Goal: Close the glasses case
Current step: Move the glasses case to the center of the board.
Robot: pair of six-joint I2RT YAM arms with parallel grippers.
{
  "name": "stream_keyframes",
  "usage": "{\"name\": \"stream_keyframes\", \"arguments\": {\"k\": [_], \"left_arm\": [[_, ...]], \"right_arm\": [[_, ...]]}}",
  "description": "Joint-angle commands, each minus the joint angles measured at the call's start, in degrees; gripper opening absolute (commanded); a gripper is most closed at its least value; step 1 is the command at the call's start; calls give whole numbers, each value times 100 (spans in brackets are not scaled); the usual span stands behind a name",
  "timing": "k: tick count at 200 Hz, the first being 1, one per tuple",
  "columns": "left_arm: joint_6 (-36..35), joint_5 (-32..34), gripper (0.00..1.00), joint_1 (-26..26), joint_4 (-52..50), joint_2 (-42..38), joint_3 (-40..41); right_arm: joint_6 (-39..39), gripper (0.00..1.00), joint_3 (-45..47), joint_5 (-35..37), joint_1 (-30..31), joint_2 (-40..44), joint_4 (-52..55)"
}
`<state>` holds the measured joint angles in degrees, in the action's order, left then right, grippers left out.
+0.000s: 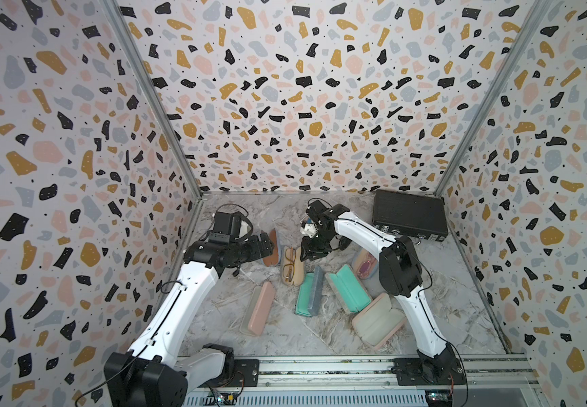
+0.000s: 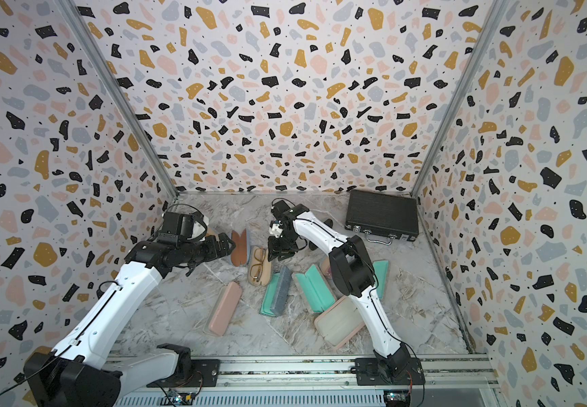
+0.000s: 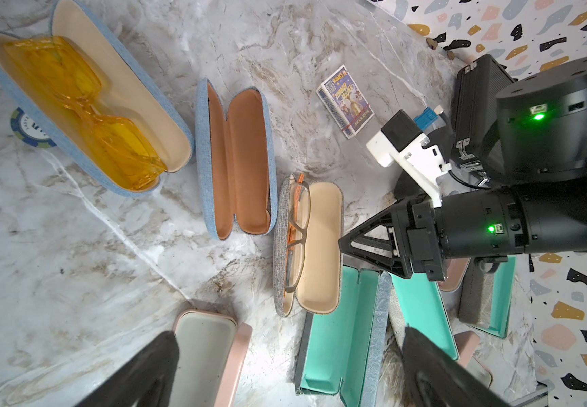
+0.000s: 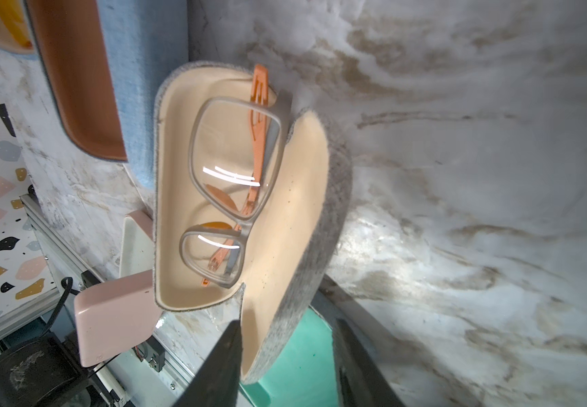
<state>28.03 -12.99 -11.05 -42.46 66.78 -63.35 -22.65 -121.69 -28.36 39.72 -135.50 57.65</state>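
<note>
In both top views we see the grey felt glasses case (image 1: 298,275) lying open near the middle of the grey marble tabletop (image 1: 285,338), with the grey-framed glasses with orange temples (image 1: 288,264) in its cream-lined base. The right gripper (image 1: 307,252) sits low at the lid side of that case, while the left gripper (image 1: 265,245) hangs just beside an open blue fabric case with brown lining (image 1: 271,259). A pale pink case (image 1: 258,312) lies nearer the aluminium rail (image 1: 320,366), and a black ribbed box (image 1: 410,215) sits in the far right corner.

From the left wrist we look past the left gripper (image 3: 290,334): its fingers (image 3: 151,370) stand wide apart with nothing between them, above the pale pink case (image 3: 207,349) and an open teal-lined case (image 3: 341,327). Farther on, the right gripper (image 3: 343,243) meets the outer rim of the grey felt glasses case (image 3: 320,246), and the grey-framed glasses (image 3: 297,229) rest in the other half.

From the right wrist the lid of the grey felt glasses case (image 4: 334,197) stands at an angle to the base and its rim sits between the fingers (image 4: 221,363) of the right gripper (image 4: 286,322). They stand apart and straddle it: one lies against the cream lining, the other shows a strip of teal between itself and the felt, so we see no pinch on the lid
</note>
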Motion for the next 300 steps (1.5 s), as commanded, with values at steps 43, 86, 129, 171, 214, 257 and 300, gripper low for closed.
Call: {"name": "stream_keyframes", "arguments": {"k": [43,86,129,171,214,257,300], "left_arm": [[-125,-129,99,147,72,1,112],[-140,-173,99,212,110,19,209],[-158,-237,99,274,148,59,262],[-186,-278,99,340,165,62,306],[-188,-335,99,372,194,80,332],[-191,-386,99,393,211,116,324],[-192,-431,99,402,233,185,289]], "right_arm": [[52,41,-396,-169,-9,-252,265],[27,34,-585,-265,-9,-396,271],[1,27,-801,-315,-9,-510,295],[-35,21,-942,-354,-9,-609,314],[-42,18,-1019,-324,-17,-618,321],[-82,17,-1100,-294,-68,-618,335],[-159,16,-1171,-293,-209,-591,334]]}}
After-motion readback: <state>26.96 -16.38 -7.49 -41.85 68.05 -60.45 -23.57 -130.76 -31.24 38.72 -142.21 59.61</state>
